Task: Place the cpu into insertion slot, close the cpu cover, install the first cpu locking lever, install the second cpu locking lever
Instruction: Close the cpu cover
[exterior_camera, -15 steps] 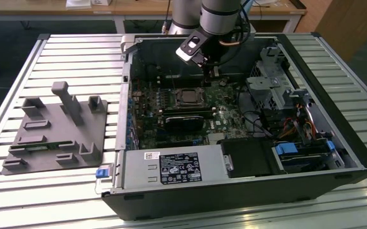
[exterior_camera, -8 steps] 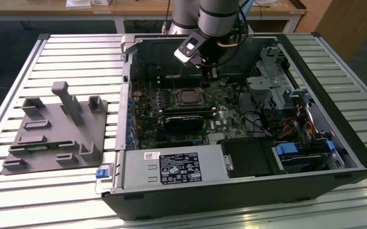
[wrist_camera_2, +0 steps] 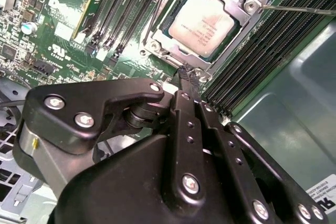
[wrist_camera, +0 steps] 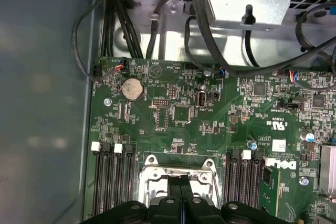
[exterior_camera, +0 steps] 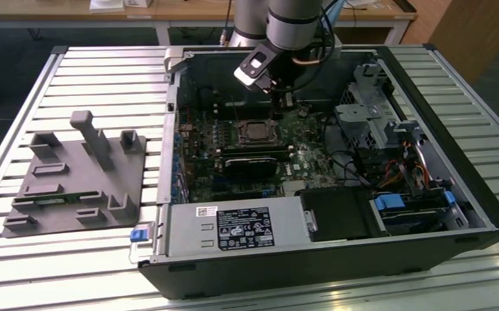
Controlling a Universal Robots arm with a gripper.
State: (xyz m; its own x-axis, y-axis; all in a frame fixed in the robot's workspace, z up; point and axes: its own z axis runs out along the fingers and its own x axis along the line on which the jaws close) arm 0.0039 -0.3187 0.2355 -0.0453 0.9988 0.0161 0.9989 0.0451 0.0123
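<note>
Fingers [wrist_camera_2: 187, 80] pressed together, nothing gripped that I can see, tips down at the rim of the cpu cover [wrist_camera_2: 245, 14]; just beyond them the cpu [wrist_camera_2: 202, 24] lies in the insertion slot [exterior_camera: 255, 132], framed by that cover

In the first wrist view, the cpu cover [wrist_camera: 151, 172] is partly hidden behind the end effector [wrist_camera: 180, 179] and cut off by the picture's edge.
</note>
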